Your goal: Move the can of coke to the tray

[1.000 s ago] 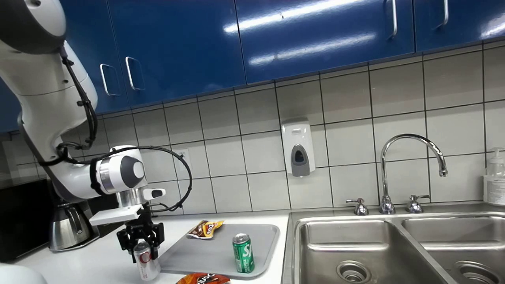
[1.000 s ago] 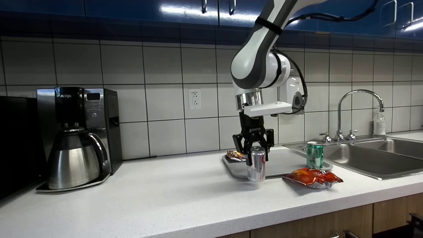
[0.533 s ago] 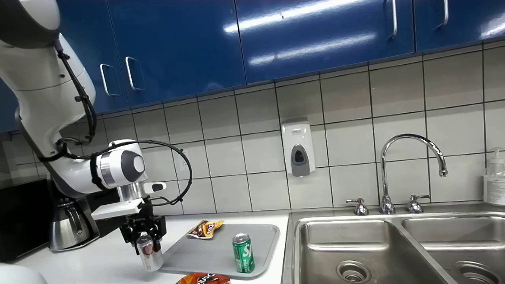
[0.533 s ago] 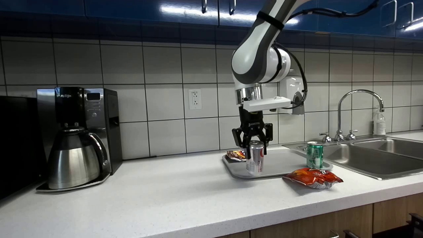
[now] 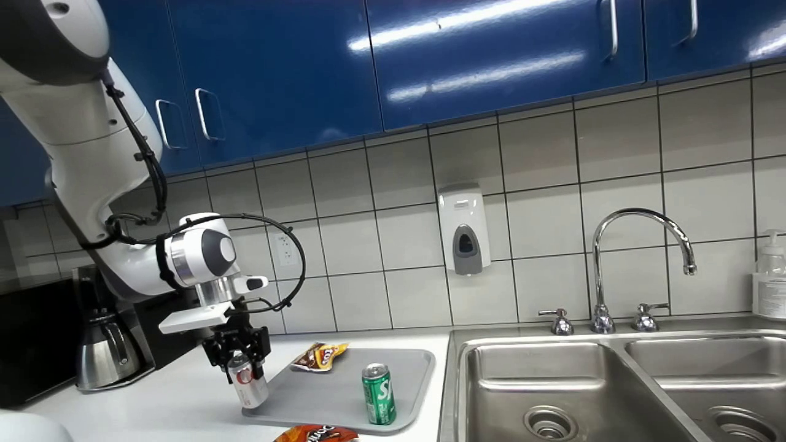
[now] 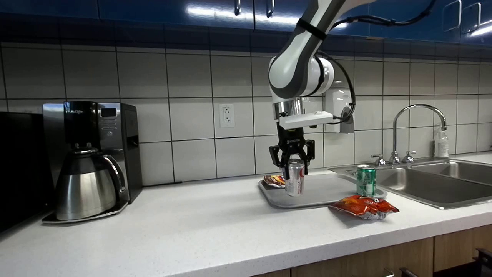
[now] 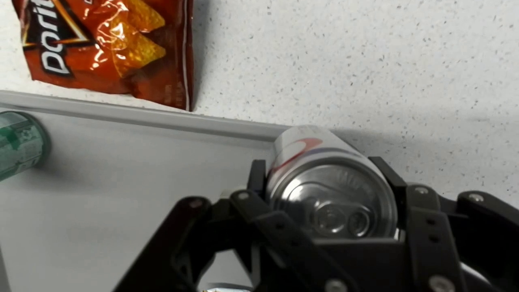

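The can of coke is a silver-white can with a red logo and a silver top, seen in both exterior views [image 5: 250, 389] [image 6: 295, 181] and the wrist view [image 7: 332, 186]. My gripper [image 5: 244, 369] [image 6: 296, 173] [image 7: 324, 176] is shut on its upper part, one finger on each side. The can is off the counter, slightly tilted in an exterior view. It overlaps the left part of the light grey tray [image 5: 322, 393] [image 6: 326, 188] [image 7: 154, 170]. In the wrist view its lower end covers part of the tray's rim.
A green can [image 5: 379, 396] [image 6: 366, 181] [image 7: 18, 142] stands on the tray. A brown-yellow snack bag [image 5: 320, 357] [image 6: 274, 181] lies at its back. A red chip bag [image 5: 316, 434] [image 6: 363, 207] [image 7: 109, 44] lies in front. A coffee maker [image 6: 96, 154] and steel sink [image 5: 540, 374] flank the counter.
My gripper has lifted the can of coke from near the counter and carried it over towards the tray, rightward in an exterior view. The grip stays shut. The other objects have not moved.
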### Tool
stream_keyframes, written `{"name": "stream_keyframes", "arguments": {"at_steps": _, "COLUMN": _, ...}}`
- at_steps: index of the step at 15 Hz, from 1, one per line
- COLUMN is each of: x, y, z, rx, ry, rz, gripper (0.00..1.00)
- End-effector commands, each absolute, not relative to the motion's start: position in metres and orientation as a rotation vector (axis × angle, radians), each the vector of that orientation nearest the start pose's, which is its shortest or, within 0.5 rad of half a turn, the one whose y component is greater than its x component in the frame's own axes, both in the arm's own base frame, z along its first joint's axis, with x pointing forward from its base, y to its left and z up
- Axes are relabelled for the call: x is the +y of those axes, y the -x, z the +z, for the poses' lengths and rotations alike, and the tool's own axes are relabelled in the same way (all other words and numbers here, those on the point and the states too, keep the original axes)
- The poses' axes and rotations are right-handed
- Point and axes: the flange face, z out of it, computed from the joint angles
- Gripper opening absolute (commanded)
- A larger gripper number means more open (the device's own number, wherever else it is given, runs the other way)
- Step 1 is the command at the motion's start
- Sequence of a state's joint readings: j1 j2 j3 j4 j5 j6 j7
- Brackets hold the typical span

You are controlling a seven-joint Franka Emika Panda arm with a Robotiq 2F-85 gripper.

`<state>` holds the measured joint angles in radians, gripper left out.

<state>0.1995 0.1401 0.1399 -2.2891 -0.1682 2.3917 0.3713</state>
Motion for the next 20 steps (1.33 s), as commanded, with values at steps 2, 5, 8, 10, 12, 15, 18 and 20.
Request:
{"name": "stream_keyframes", "arguments": {"at_steps": 2, "x": 0.174, "y": -0.522, "z": 0.286, "rx": -0.055, "ry": 3.250, "rz": -0.021, "gripper": 0.39}}
{"name": "stream_keyframes", "arguments": {"at_steps": 5, "x": 0.171, "y": -0.535, "z": 0.279, "rx": -0.015, "ry": 3.254, "rz": -0.013, "gripper": 0.39}}
{"name": "stream_keyframes", "arguments": {"at_steps": 8, "x": 0.166, "y": -0.548, "z": 0.270, "rx": 0.022, "ry": 3.254, "rz": 0.007, "gripper": 0.39}}
{"name": "stream_keyframes", "arguments": {"at_steps": 10, "x": 0.159, "y": -0.557, "z": 0.260, "rx": 0.041, "ry": 3.258, "rz": 0.016, "gripper": 0.39}}
{"name": "stream_keyframes", "arguments": {"at_steps": 12, "x": 0.155, "y": -0.563, "z": 0.255, "rx": 0.057, "ry": 3.260, "rz": 0.031, "gripper": 0.39}}
{"name": "stream_keyframes", "arguments": {"at_steps": 15, "x": 0.159, "y": -0.566, "z": 0.254, "rx": 0.068, "ry": 3.260, "rz": 0.039, "gripper": 0.39}}
{"name": "stream_keyframes", "arguments": {"at_steps": 18, "x": 0.165, "y": -0.568, "z": 0.257, "rx": 0.069, "ry": 3.256, "rz": 0.040, "gripper": 0.39}}
{"name": "stream_keyframes", "arguments": {"at_steps": 20, "x": 0.168, "y": -0.568, "z": 0.258, "rx": 0.071, "ry": 3.259, "rz": 0.032, "gripper": 0.90}}
